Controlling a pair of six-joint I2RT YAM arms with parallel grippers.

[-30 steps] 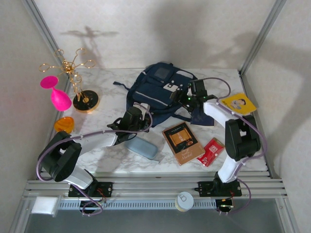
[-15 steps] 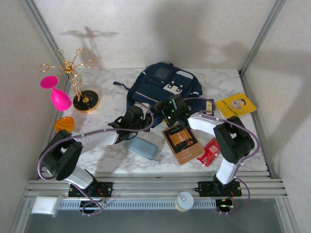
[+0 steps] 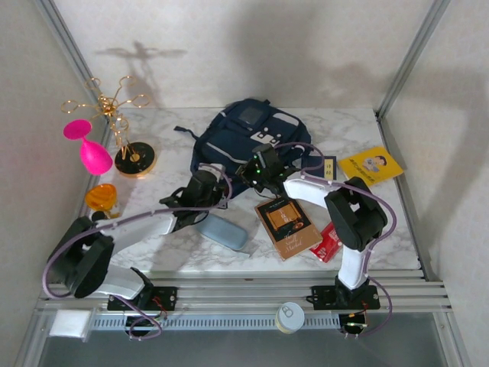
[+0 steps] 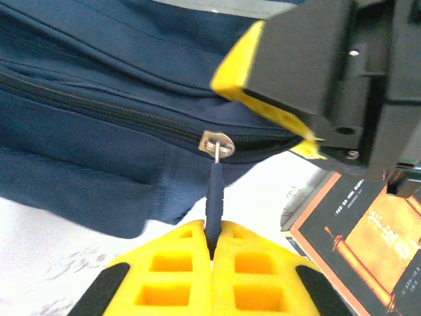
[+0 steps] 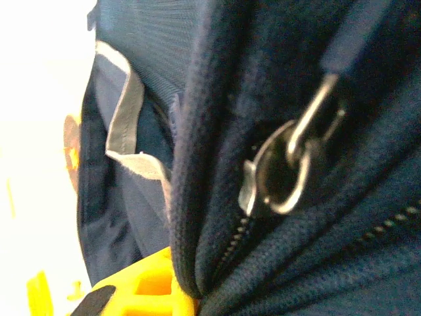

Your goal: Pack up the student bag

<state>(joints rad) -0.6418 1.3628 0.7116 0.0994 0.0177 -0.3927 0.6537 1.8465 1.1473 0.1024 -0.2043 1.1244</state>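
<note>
Clerk: Location of the student bag (image 3: 237, 136) is requested.

Checker: It is recorded at the far middle of the bench (image 3: 351, 126), lying flat, with its near edge turned toward both arms.

Clerk: State of each tool is requested.

Checker: The left tool (image 4: 212, 228) is entered as clamped on the dark zip pull (image 4: 213, 187), which is drawn taut from the metal slider (image 4: 217, 143). The right tool (image 3: 258, 165) is set against the bag's fabric just beside that slider. It is nearly closed.

Clerk: Governing relation is requested.

Checker: The zip track (image 4: 99, 105) is laid along the bag's near edge, crosswise to the left tool, with the slider just beyond it. The track is seen joined on one side of the slider and parted on the other, under the right tool. The left arm is judged the working arm. The pull would likely be carried along the track toward the joined side, with the fabric steadied by the right.
</note>
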